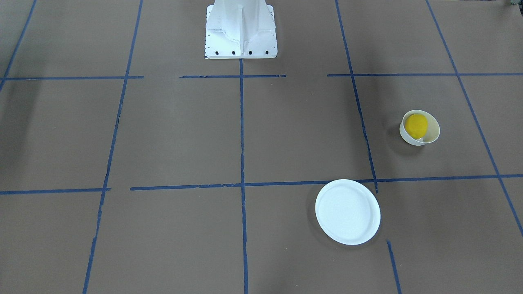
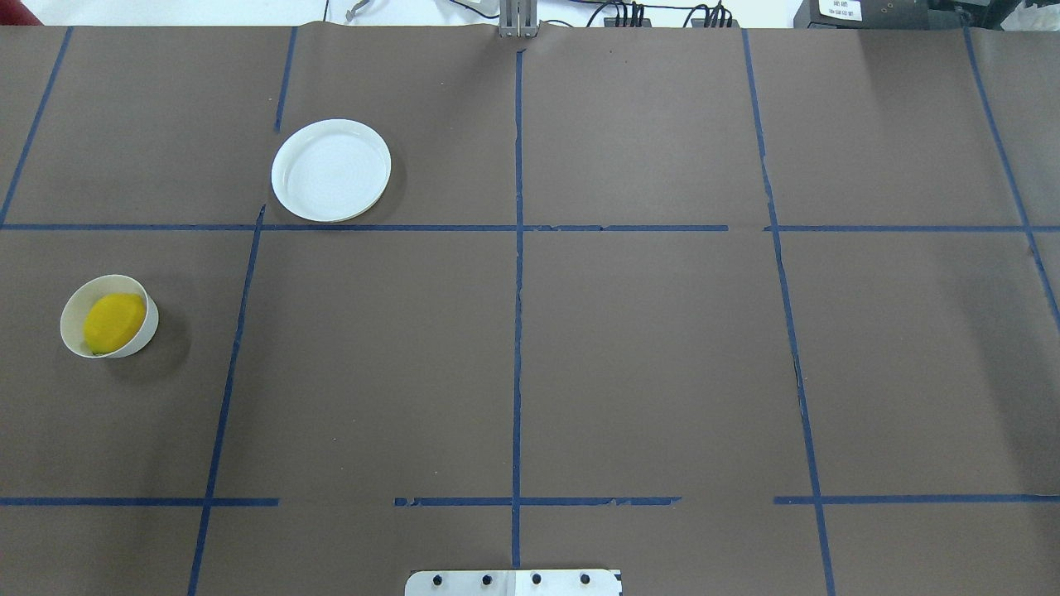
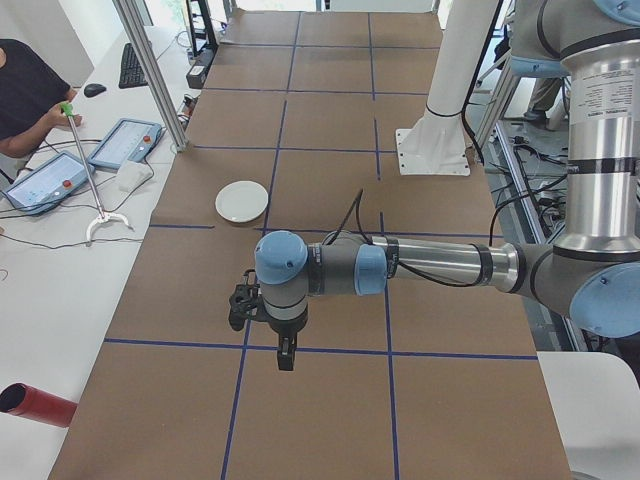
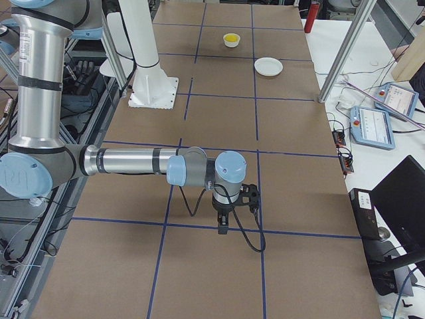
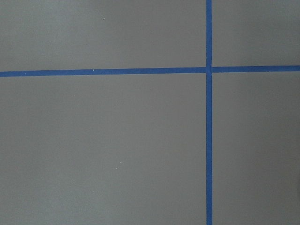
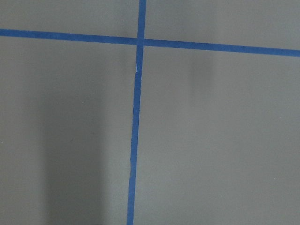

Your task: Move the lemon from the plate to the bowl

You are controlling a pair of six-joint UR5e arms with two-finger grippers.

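Observation:
The yellow lemon (image 1: 416, 125) lies inside the small white bowl (image 1: 433, 132). In the overhead view the lemon (image 2: 113, 321) and bowl (image 2: 74, 308) sit at the left side of the table. The flat white plate (image 2: 331, 170) is empty and stands apart from the bowl, farther across the table; it also shows in the front-facing view (image 1: 347, 211). My left gripper (image 3: 286, 360) hangs over bare table in the exterior left view, far from both dishes. My right gripper (image 4: 222, 229) shows only in the exterior right view. I cannot tell if either is open or shut.
The white robot base (image 1: 241, 32) stands at the table's middle edge. Blue tape lines (image 2: 517, 290) grid the brown table. Metal frame posts (image 4: 342, 50), operator tablets (image 4: 372, 126) and a person (image 3: 25, 100) are along the far side.

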